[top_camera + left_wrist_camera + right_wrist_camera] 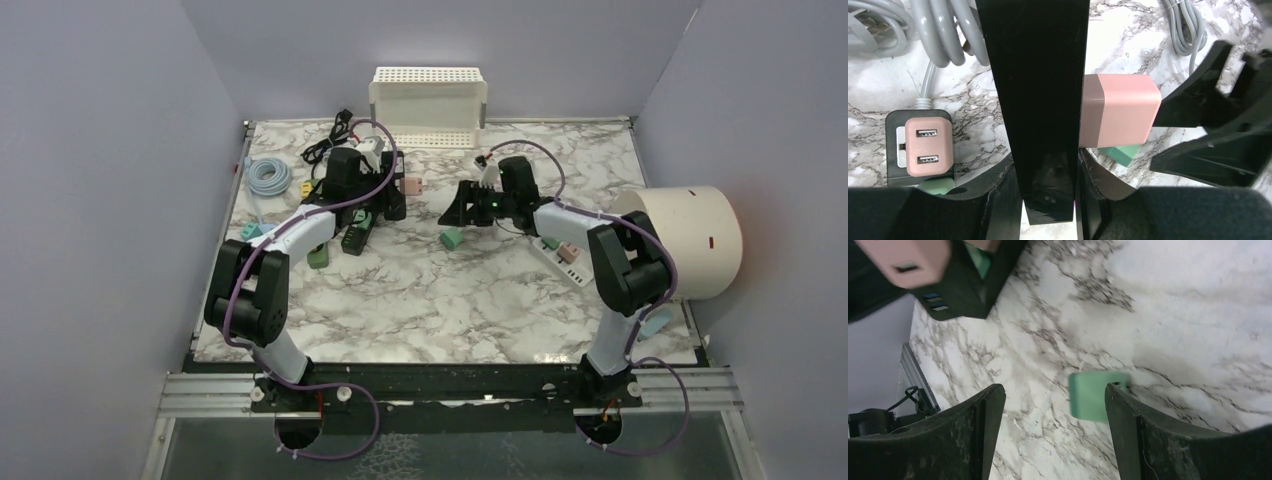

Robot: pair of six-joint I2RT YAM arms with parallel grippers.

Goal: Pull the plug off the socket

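Marble desk (pixel 450 300) carries a black power strip (pixel 1038 100), clamped by the left pincer (pixel 1045 180). Its pink plug (pixel 1120 111) juts sideways from the strip, seemingly still seated, toward the nearer right pincer (pixel 1050 395), which gapes wide beside a loose green plug (pixel 1093 395).

A marble-patterned tabletop (pixel 1198 315) is looking smooth and faintly glossy. The black power strip (pixel 1038 100) is gleaming as glossy plastic. The pink plug (pixel 1128 110) and green plug (pixel 1093 395) are showing smooth matt plastic. The right pincer (pixel 1054 400) is showing rough, matt black fingers (pixel 1158 440). The grey cable (pixel 943 35) is looking smooth and rubbery.
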